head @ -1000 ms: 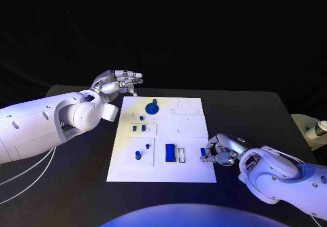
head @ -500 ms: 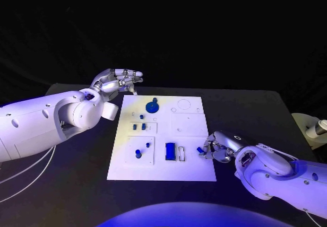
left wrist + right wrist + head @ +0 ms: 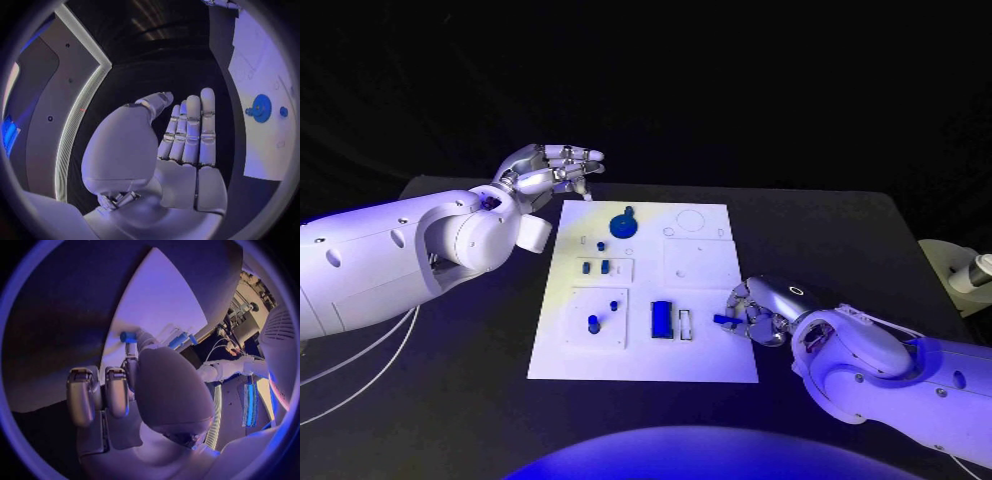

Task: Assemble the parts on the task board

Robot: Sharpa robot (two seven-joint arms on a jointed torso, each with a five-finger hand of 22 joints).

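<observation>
While the other fingers of the right hand are curled in, a small blue part is pinched at the fingertips, as is seen in the right wrist view. This part is held just above the right edge of the task board, beside the blue rectangular block and the narrow white slot. On the board a blue round part is seen near the far edge, and small blue pegs are standing in the plates on the left side. The fingers of the left hand are held close together and nearly straight, and nothing is held in them. This hand is raised beyond the far left corner of the board, apart from it, over the black table.
</observation>
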